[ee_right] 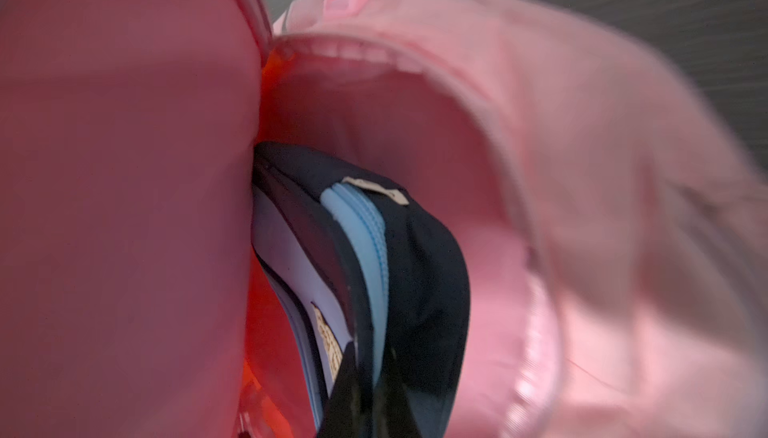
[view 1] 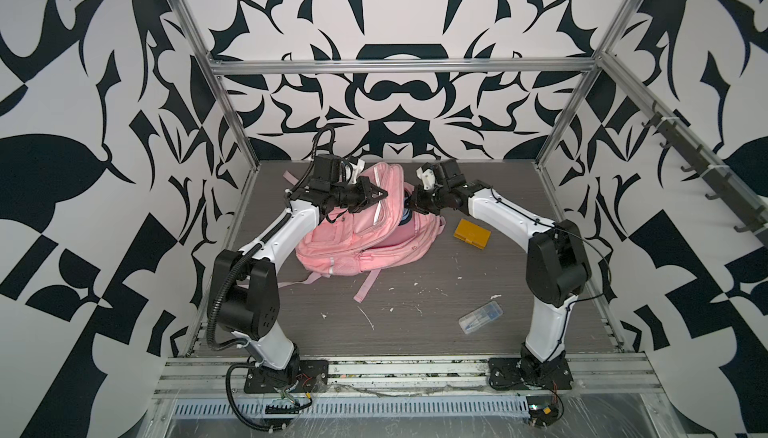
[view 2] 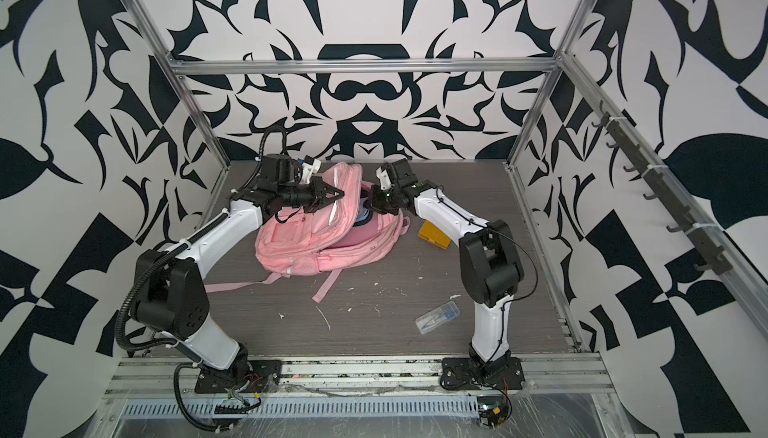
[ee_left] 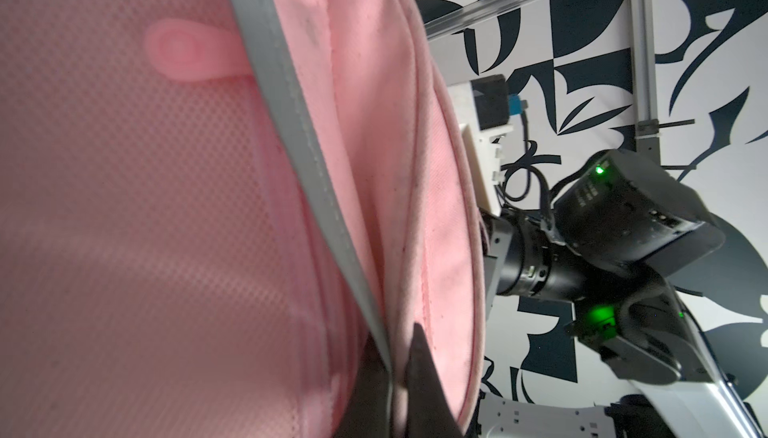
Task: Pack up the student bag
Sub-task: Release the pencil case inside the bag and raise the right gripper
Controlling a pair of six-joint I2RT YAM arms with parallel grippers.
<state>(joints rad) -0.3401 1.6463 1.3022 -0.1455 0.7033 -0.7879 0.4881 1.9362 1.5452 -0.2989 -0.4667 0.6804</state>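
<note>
Top views both put the student bag (view 1: 332,245) mid-frame on the bench (view 1: 415,311). Left wrist: our left jaws clamped its raised flap (ee_left: 374,166); a slip could shut the bag. Right wrist: our right jaws gripped the pencil case (ee_right: 415,257) inside.

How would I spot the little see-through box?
Start at the big pink backpack in the middle. Nearer the front, by the right arm, a small flat box lies alone. Unlike the orange box beside the bag, it is clear.

One backpack (view 1: 332,245), one pencil case (ee_right: 415,274), two boxes (view 1: 471,233) (view 1: 481,317).
</note>
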